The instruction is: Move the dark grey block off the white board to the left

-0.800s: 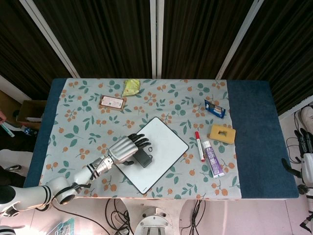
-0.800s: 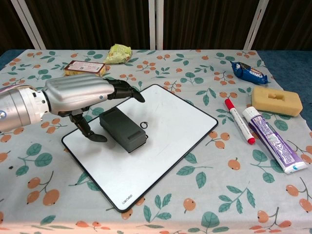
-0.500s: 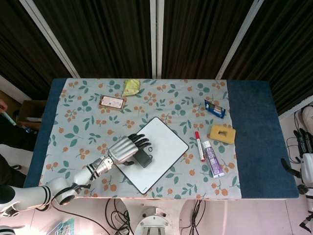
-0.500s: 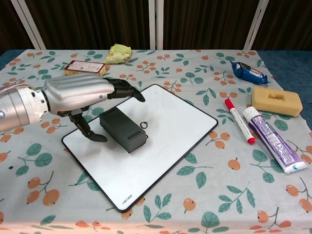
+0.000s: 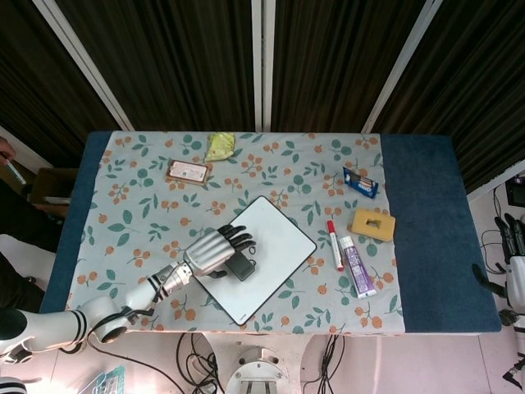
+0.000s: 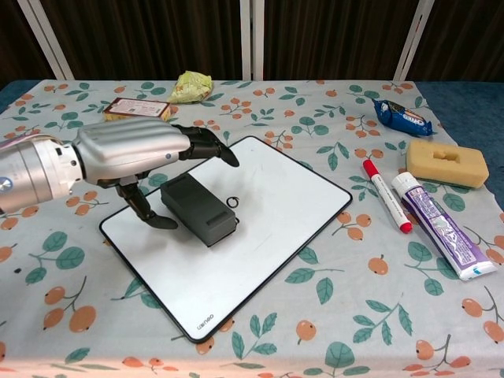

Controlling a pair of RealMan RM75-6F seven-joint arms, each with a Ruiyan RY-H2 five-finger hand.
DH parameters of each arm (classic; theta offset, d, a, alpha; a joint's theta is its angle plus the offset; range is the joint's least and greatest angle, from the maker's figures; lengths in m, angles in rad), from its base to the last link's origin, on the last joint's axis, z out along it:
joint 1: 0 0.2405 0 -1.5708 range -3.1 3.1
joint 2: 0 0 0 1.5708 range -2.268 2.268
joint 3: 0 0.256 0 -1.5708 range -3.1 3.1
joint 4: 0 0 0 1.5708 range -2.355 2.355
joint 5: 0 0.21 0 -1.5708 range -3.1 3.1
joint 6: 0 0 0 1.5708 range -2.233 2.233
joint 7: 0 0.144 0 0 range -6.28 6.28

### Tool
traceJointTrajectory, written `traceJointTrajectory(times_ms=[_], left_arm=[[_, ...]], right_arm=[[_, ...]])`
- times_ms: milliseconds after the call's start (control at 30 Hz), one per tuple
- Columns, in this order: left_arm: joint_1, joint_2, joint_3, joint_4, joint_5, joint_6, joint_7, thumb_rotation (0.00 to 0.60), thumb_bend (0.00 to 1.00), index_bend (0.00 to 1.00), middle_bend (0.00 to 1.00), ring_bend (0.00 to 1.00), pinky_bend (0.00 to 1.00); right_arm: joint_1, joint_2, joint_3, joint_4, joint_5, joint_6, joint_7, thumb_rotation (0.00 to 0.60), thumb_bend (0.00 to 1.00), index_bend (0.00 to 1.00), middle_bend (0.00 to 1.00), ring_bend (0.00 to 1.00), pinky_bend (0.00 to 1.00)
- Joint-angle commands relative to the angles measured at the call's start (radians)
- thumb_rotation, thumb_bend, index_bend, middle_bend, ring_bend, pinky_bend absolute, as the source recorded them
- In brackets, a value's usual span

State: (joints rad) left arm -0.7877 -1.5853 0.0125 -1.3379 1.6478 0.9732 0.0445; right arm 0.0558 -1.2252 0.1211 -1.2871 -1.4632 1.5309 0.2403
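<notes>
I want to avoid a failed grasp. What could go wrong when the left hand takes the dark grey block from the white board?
1. The left hand is at the left of the dark grey block with fingers apart; it may close off-centre and only push it.
2. The white board lies loose on the cloth and could slide.
3. A small ring beside the block could be knocked away.

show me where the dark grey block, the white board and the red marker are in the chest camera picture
dark grey block (image 6: 200, 209), chest view, middle of its top face.
white board (image 6: 276, 209), chest view, bare white surface right of the block.
red marker (image 6: 385, 195), chest view, white barrel midway between its red ends.
</notes>
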Motion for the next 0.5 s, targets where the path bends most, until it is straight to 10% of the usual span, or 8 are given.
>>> traceJointTrajectory(times_ms=[33, 500], left_arm=[[-0.006, -0.003, 0.002, 0.001, -0.001, -0.009, 0.003, 0.6, 0.16, 0.19, 0.16, 0.09, 0.2], [-0.012, -0.026, 0.014, 0.025, -0.003, -0.016, 0.001, 0.6, 0.24, 0.27, 0.25, 0.14, 0.21]], right_arm=[[-0.001, -0.001, 0.001, 0.004, 0.002, 0.0, 0.003, 0.6, 0.18, 0.0, 0.0, 0.0, 0.0], [-0.002, -0.017, 0.003, 0.027, 0.015, -0.011, 0.011, 0.6, 0.18, 0.0, 0.0, 0.0, 0.0]])
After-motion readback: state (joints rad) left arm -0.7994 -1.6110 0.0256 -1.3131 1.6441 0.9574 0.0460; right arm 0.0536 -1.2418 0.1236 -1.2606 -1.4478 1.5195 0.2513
